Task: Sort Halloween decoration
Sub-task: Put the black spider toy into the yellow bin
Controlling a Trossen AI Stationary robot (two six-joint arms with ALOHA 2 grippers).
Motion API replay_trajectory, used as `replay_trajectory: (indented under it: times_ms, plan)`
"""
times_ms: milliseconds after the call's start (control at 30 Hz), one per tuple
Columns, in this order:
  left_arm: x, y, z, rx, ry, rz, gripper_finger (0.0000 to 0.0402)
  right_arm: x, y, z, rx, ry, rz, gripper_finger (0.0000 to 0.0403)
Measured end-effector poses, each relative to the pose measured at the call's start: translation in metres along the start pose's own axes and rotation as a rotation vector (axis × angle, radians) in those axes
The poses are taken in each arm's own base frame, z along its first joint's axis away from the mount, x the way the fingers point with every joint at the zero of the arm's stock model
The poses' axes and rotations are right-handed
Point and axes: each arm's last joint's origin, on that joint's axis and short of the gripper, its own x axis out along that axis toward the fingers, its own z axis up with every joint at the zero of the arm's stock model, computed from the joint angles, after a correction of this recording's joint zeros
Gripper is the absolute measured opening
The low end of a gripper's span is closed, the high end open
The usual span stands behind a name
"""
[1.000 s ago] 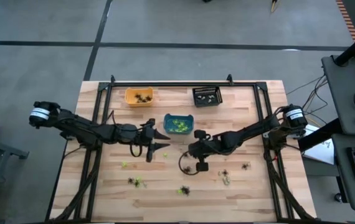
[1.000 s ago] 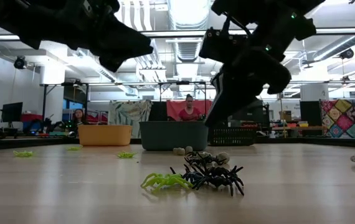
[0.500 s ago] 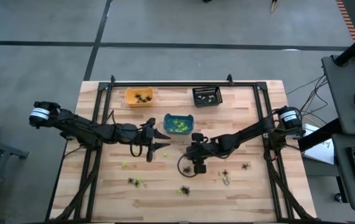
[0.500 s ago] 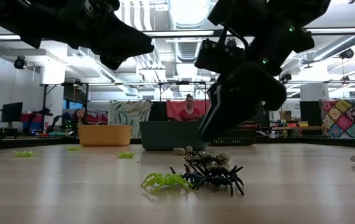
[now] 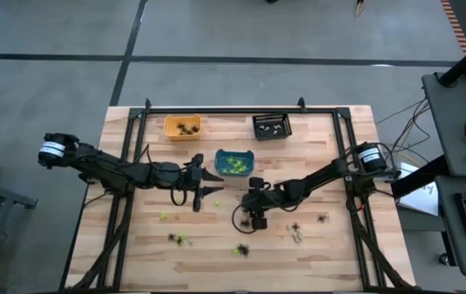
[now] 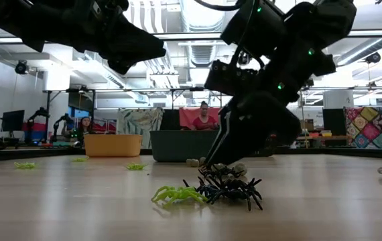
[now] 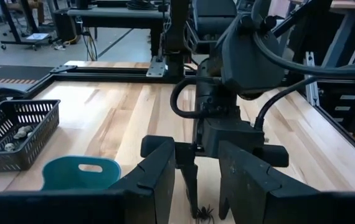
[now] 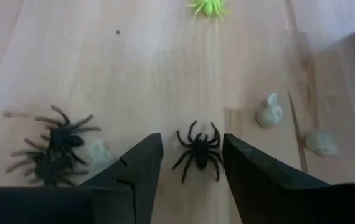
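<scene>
My right gripper hangs open and slanted down just above the wood table, below the teal bin. Its two fingers stand on either side of a small black spider lying flat on the table, without touching it. In the low view the right gripper reaches down behind a clump of black spiders and a lime green one. My left gripper waits open and level above the table left of the teal bin, with nothing between its fingers.
An orange bin and a black basket stand at the far edge, with a teal bin nearer the middle. Pale grey trinkets, black spiders and a green one lie around the right gripper. More trinkets dot the near side.
My right gripper has sunk toward the table and shifted a little toward the table's left edge, coming down over the spiders below the teal bin. The trinkets lie where they were.
</scene>
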Motion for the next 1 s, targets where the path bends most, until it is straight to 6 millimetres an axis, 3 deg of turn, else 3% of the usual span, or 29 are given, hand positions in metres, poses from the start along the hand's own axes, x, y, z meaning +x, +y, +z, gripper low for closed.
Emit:
replay_trajectory:
  times_ms: [633,1000]
  plan:
    - [0.000,0.000,0.000,0.004,-0.001,0.000,0.0109,0.002,-0.003,0.005,-0.035,-0.002,-0.012,0.0014]
    - [0.000,0.000,-0.003,0.009,0.026,0.002,0.0109,-0.009,-0.006,0.016,-0.025,-0.041,-0.019,0.0008]
